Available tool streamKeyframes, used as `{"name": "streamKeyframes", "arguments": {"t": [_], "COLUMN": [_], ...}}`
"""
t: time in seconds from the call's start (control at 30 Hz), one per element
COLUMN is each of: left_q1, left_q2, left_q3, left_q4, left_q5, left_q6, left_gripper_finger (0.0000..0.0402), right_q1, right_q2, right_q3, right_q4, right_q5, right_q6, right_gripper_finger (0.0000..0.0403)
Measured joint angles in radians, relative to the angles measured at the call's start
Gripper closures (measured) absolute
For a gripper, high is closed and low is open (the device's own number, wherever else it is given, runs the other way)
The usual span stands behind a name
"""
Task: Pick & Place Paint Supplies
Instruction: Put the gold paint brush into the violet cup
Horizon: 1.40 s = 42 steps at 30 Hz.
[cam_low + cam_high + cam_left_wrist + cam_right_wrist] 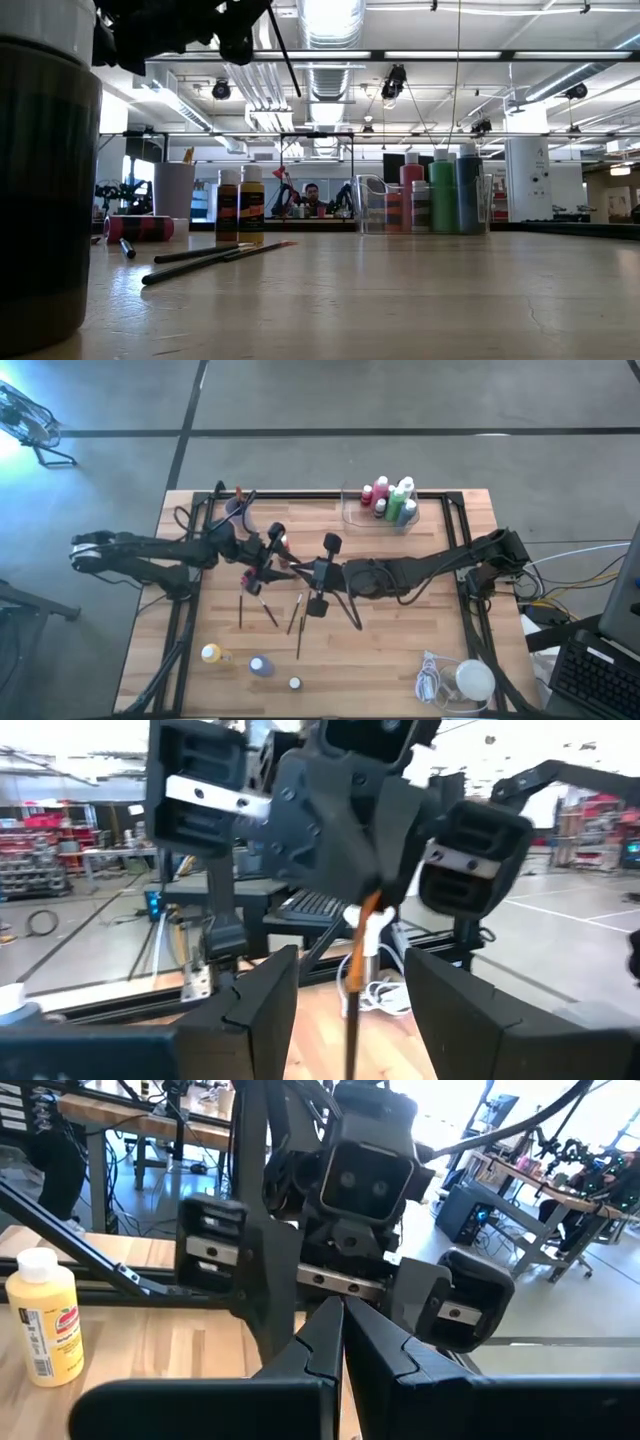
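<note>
A thin dark paintbrush [352, 990] with an orange ferrule hangs above the middle of the table. My right gripper [305, 572], reaching in from the right, is shut on it. My left gripper [350, 1010] faces it from the left and is open, one finger on each side of the brush with a gap on both sides. Several more brushes [272, 610] lie flat on the wood below. A yellow bottle [211, 654], a purple bottle [261, 666] and a small dark one with a white cap [295, 683] stand near the front edge. A pink bottle [140, 228] lies on its side. My right gripper pinches the paintbrush near its upper end [372, 910] between its two shut fingers, coming at it roughly level from the table's right side. The brush [285, 55] hangs slanting below the fingers, clear of the table.
A clear tray [352, 512] holding several bottles stands at the far right. A purple cup [235, 506] stands at the far left. A white round lump with a coiled cord [470, 680] sits at the near right corner. Black frame rails run along both sides.
</note>
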<state>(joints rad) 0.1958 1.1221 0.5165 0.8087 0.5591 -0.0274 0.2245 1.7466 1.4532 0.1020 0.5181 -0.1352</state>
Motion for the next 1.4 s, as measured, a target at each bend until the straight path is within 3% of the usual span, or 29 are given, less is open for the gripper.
{"name": "streamKeyframes", "arguments": {"t": [0.5,1.4], "left_q1": [-0.012,-0.011], "left_q2": [0.0,0.0], "left_q3": [0.022,0.022], "left_q4": [-0.01,-0.014], "left_q5": [0.035,0.024], "left_q6": [-0.021,-0.025], "left_gripper_finger": [0.023,0.037], "right_q1": [-0.005,-0.004], "right_q2": [0.0,0.0], "right_q3": [0.0,0.0], "right_q4": [-0.017,-0.018], "right_q5": [0.0,-0.003], "right_q6": [0.004,0.004], "right_gripper_finger": [0.0394,0.0394]}}
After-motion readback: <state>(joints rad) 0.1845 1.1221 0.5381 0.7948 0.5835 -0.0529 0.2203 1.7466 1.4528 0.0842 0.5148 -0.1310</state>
